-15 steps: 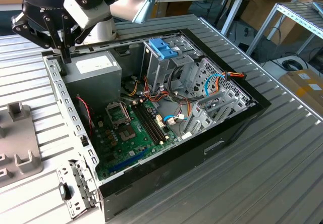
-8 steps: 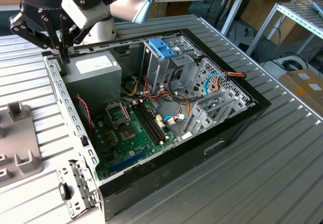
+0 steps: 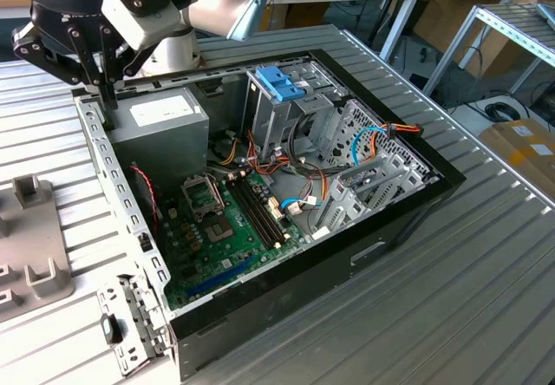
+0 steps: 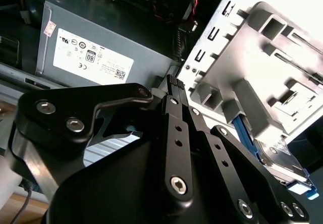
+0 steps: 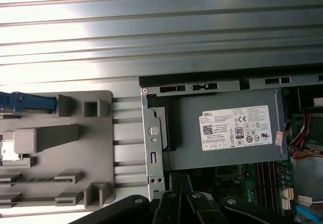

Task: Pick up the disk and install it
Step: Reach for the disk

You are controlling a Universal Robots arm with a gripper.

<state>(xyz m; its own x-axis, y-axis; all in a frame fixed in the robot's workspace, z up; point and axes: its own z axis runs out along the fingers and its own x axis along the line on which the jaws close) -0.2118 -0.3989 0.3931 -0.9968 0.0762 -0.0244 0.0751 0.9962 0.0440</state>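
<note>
One disk sits in one grey fixture, near the tool, not touching. Second wrist view shows its metal face; first wrist view, probably its blue rail. Tool pressed together, empty.

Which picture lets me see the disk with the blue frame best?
The second wrist view. There the disk shows its grey metal face and blue side rails, partly hidden by the grey holder. The first wrist view catches just a blue end of it, at the holder's edge.
</note>
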